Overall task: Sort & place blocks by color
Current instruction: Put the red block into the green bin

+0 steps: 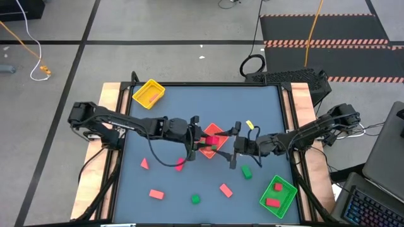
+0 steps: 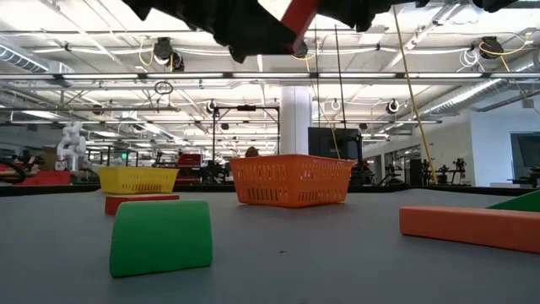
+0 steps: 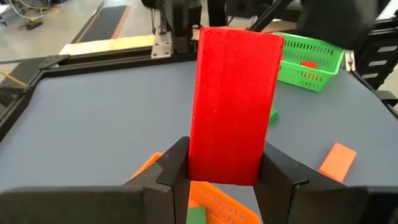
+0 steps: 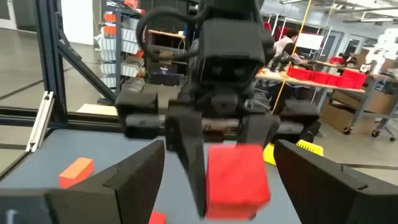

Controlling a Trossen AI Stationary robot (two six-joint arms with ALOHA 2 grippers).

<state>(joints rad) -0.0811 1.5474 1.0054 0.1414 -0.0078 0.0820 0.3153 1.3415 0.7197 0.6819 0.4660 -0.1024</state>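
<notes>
My left gripper (image 1: 197, 142) hovers over the red-orange tray (image 1: 218, 130) at mid-table and is shut on a long red brick (image 3: 235, 93). In the low view that brick (image 2: 297, 15) shows high above the tray (image 2: 291, 181). My right gripper (image 1: 232, 151) is open just right of the tray and faces the left one. Its fingers (image 4: 137, 180) stand on either side of the brick (image 4: 237, 179) without touching it. Loose red blocks (image 1: 156, 194) (image 1: 225, 189) (image 1: 144, 164) and green blocks (image 1: 196, 199) (image 1: 246, 171) rest flat on the table. My left gripper pinches the red brick between its two fingers (image 3: 174, 165), at the brick's end nearest the wrist (image 3: 221, 171). The rest of the brick runs out past the fingertips. The brick is lifted clear, tilted, above the red-orange tray.
A yellow tray (image 1: 148, 93) with a red piece sits at the far left. A green tray (image 1: 278, 194) with two red pieces sits at the near right. Something green (image 3: 196, 214) lies in the red-orange tray. A yellow tag (image 1: 249, 125) lies by the right arm.
</notes>
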